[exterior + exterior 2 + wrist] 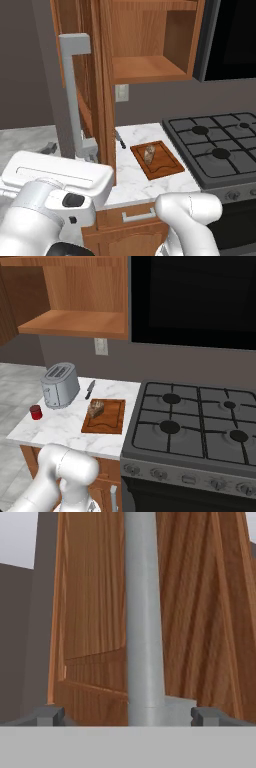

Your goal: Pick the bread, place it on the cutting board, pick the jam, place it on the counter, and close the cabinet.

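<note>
Cabinet door [92, 75] stands swung wide open at the left of the scene, edge-on to the left base view, with its long grey bar handle [74, 95] running upright down the outer face; in the hand view that handle [144, 617] rises straight between the two dark fingertips of the gripper [128, 714], whose jaws are spread wide to either side of the bar and grasp nothing. The door looks stiff and fairly heavy on its hinges, so I judge it is best pushed or pulled by the rigid bar, low on its length, where the smooth metal could slip if only lightly pinched. To the right, on the white marble counter [60, 428], the jam [35, 412] sits near the left edge, just beside the toaster [60, 386], with a knife [90, 389] beyond. Further right, the bread [96, 408] rests on the cutting board [107, 423], which lies just beside the stove [200, 421]. Both placing steps seem done, leaving only the door to close.
</note>
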